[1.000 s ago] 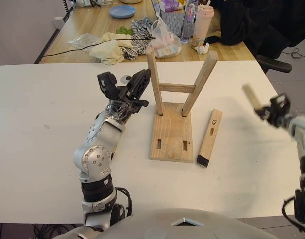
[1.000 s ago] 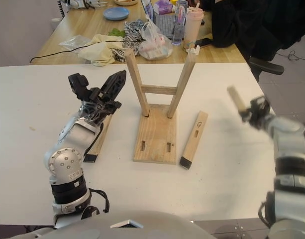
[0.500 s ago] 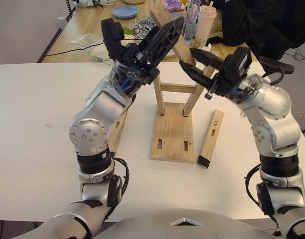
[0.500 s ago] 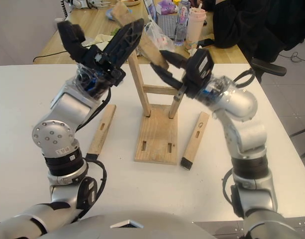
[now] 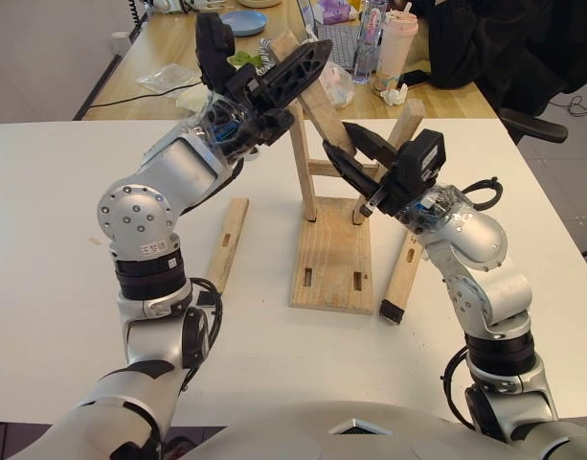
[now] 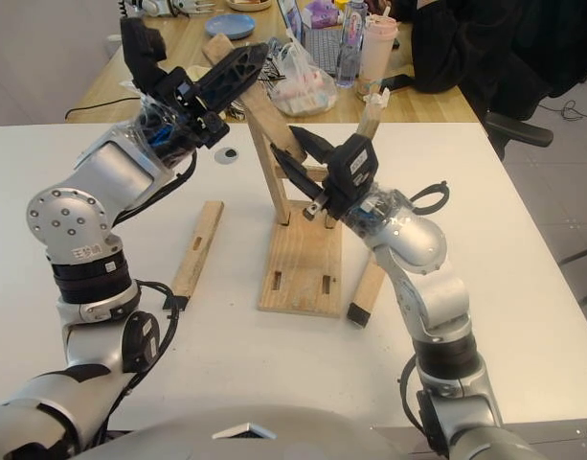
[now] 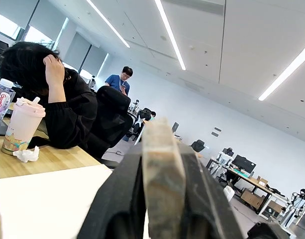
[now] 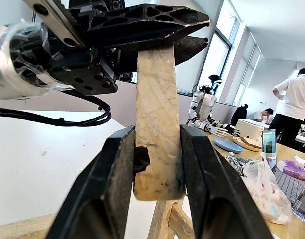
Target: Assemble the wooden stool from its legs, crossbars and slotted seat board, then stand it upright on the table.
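The left claw (image 5: 304, 73) is clamped on the upper end of a loose wooden crossbar (image 5: 324, 110), which is held tilted above the white table (image 5: 73, 220). The right claw (image 5: 347, 144) pinches the same crossbar's lower end. This crossbar slants across the front of two upright legs (image 5: 301, 168) joined by a crossbar (image 5: 324, 169). They stand in the far slots of the seat board (image 5: 331, 244), which lies flat. Its two near slots (image 5: 308, 278) are open. One spare leg (image 5: 228, 244) lies left of the board, and another leg (image 5: 404, 273) lies just beside its right edge. Behind stands a cluttered desk (image 5: 159, 48) with a cup (image 5: 391, 43) and a blue plate (image 5: 236, 21).
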